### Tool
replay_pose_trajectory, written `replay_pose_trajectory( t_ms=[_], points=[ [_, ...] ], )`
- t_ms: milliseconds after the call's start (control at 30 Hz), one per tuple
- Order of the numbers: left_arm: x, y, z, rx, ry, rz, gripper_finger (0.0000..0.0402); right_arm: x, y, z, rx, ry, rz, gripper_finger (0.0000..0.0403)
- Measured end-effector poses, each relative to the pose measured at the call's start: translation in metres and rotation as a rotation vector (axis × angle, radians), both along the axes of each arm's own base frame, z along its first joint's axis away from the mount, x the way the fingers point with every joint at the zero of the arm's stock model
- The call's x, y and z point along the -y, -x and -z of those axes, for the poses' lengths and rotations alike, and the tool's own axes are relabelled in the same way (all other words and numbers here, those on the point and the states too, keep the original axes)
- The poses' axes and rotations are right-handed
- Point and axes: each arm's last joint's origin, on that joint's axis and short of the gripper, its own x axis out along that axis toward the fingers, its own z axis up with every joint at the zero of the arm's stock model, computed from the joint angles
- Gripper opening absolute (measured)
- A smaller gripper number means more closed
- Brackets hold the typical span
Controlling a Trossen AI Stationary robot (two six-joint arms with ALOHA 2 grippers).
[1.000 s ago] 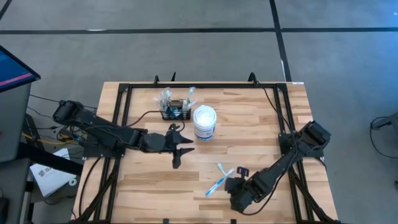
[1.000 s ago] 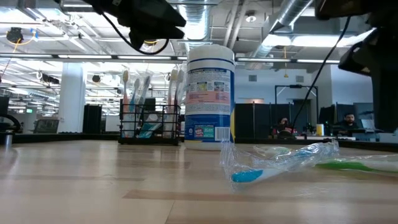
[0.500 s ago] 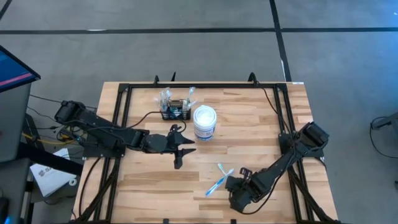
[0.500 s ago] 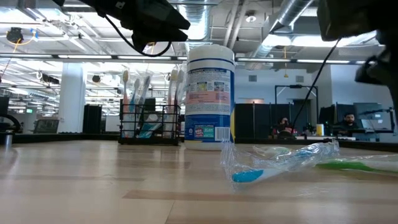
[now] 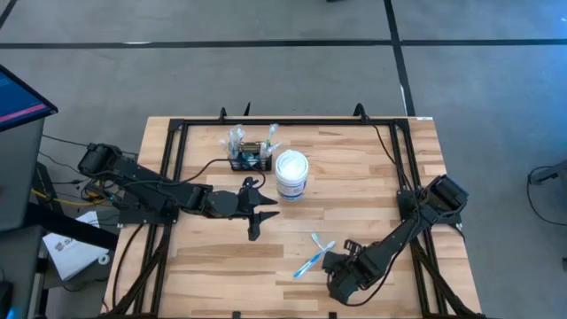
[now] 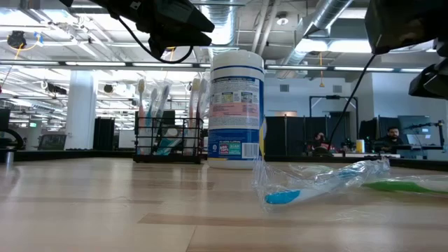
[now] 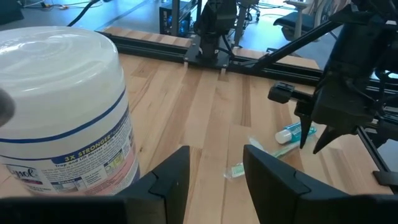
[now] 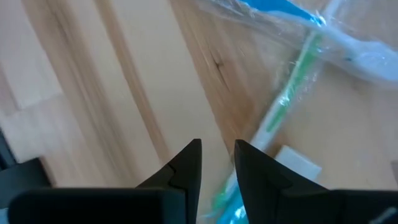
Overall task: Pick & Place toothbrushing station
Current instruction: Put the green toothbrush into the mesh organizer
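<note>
The toothbrushing station [image 5: 249, 158] is a small black wire rack with several toothbrushes standing in it, at the table's far middle; it also shows in the low view [image 6: 168, 140]. A white lidded tub [image 5: 291, 175] stands just right of it. My left gripper [image 5: 257, 215] is open and empty, near side of the rack, beside the tub [image 7: 62, 112]. Two wrapped toothbrushes, one blue [image 6: 315, 187] and one green [image 8: 273, 118], lie flat on the table at the near right. My right gripper [image 8: 217, 146] is over them, its fingers a narrow gap apart, the green handle running in between. My right gripper comes down at the green toothbrush's handle [image 8: 258, 140] from above, one finger on either side of it. The handle lies flat on the table. I cannot tell whether the fingers touch it.
A black metal frame [image 5: 292, 122] runs along the table's far edge and down both sides. Bare wood lies between the tub and the wrapped toothbrushes [image 5: 312, 255]. The room beyond shows in the low view.
The wrapped blue toothbrush has slid a little along the table toward its right edge, still lying flat. My right gripper has shifted slightly at the toothbrushes.
</note>
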Motion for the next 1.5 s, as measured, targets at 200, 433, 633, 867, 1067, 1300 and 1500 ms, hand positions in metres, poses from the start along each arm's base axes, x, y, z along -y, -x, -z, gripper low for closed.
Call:
replay_pose_trajectory(
  t_ms=[200,433,633,867,1067,1300,1500],
  points=[
    [0.0,0.0,0.0,0.0,0.0,0.0,0.0143,0.003,-0.001,0.0,-0.01,0.005,0.022,0.0087],
    [0.0,0.0,0.0,0.001,0.0,0.0,0.0143,0.008,-0.005,0.0,-0.007,0.007,0.035,0.0087],
    [0.0,0.0,0.0,0.001,0.0,0.0,0.0143,0.017,-0.012,-0.002,0.009,0.025,0.045,0.0087],
    [0.0,0.0,0.0,0.001,0.0,0.0,0.0143,0.021,-0.012,-0.002,-0.017,0.024,0.066,0.0087],
    [0.0,0.0,0.0,0.0,0.0,0.0,0.0143,0.018,-0.007,-0.001,-0.039,0.026,0.084,0.0087],
    [0.0,0.0,0.0,0.0,0.0,0.0,0.0143,0.011,0.0,0.0,-0.052,0.033,0.079,0.0087],
    [0.0,0.0,0.0,0.0,0.0,0.0,0.0143,0.013,0.002,0.004,-0.06,0.037,0.092,0.0087]
  ],
)
